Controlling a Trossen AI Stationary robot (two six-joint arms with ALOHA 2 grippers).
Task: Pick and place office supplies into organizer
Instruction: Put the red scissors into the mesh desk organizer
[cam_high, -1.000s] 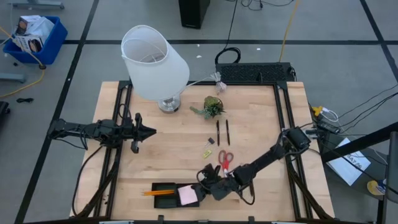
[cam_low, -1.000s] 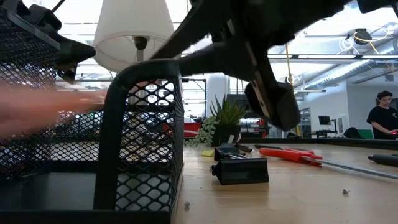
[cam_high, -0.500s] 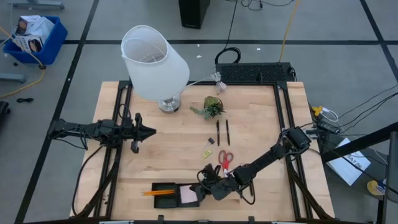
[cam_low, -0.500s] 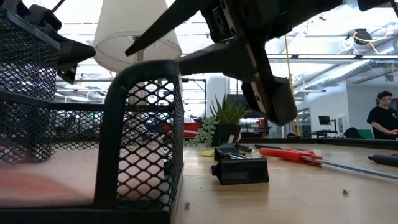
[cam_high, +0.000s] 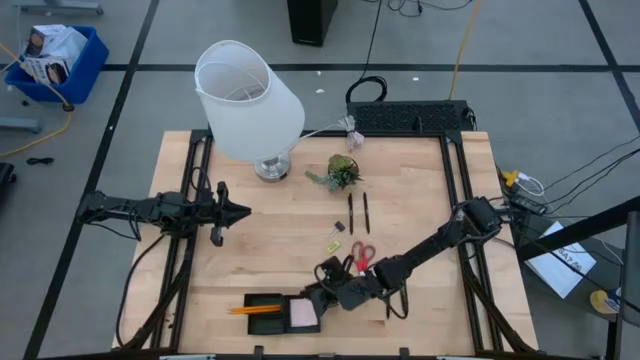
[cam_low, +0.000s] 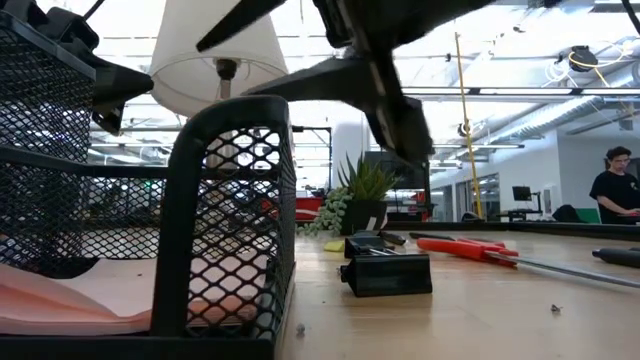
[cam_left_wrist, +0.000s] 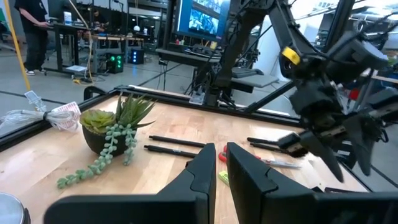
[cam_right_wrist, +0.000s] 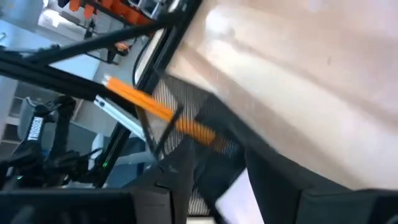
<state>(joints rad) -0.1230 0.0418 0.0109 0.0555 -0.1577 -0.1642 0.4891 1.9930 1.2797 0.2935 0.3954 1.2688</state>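
The black mesh organizer stands at the table's near edge. It holds orange pencils and the pink sticky-note pad, which lies flat on its floor. My right gripper hovers open and empty just above the organizer's right end, over the pad. Red-handled scissors, four black pens, a yellow-green piece and a black clip lie on the table. My left gripper waits shut at the table's left, empty.
A white lamp stands at the far left and a small plant at the far middle. A black keyboard-like box sits at the far edge. People stand in the room beyond the table.
The pink pad has dropped from my right gripper into the organizer and come to rest flat on its floor. My right gripper has risen and drawn a little toward the far edge, opening.
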